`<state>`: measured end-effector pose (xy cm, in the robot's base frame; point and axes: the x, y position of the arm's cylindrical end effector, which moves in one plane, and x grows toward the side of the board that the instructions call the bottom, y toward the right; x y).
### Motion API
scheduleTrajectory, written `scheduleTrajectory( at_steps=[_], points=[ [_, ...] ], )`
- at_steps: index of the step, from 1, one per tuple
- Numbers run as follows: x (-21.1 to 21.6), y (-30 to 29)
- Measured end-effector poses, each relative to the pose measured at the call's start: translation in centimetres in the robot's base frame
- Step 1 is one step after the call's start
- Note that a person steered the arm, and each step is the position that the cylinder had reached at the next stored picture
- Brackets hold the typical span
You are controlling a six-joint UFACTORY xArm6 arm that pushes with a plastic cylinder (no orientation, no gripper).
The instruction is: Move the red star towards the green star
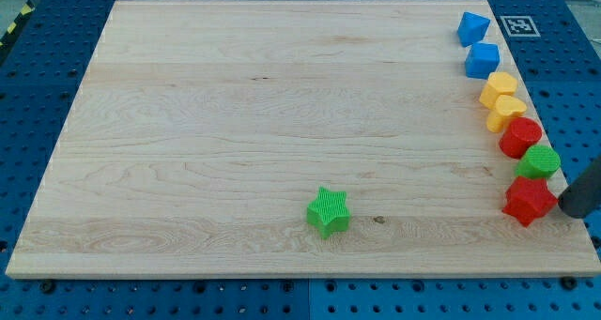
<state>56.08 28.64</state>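
Eight blocks are seen on the wooden board (235,123). Seven are lined up along its right edge, from the top right corner downward: a blue block (472,27), a second blue block (483,60), two yellow blocks (499,88) (506,112), a red block (520,137), a green block (540,160) and the red star (529,201) near the bottom right corner. The green star (328,212) is placed alone near the bottom edge, around its middle, well apart from the red star. My tip (566,207) is found just beside the red star, on its right; contact cannot be told. No fingers are carried, only a rod.
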Motion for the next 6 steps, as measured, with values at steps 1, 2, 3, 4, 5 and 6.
scheduleTrajectory(
  at_steps=[1, 2, 3, 4, 5, 6],
  points=[
    [-0.2, -3.3],
    [0.2, -3.7],
    [1.4, -3.4],
    [0.1, -4.3],
    [-1.6, -7.9],
    [-1.6, -8.7]
  ],
)
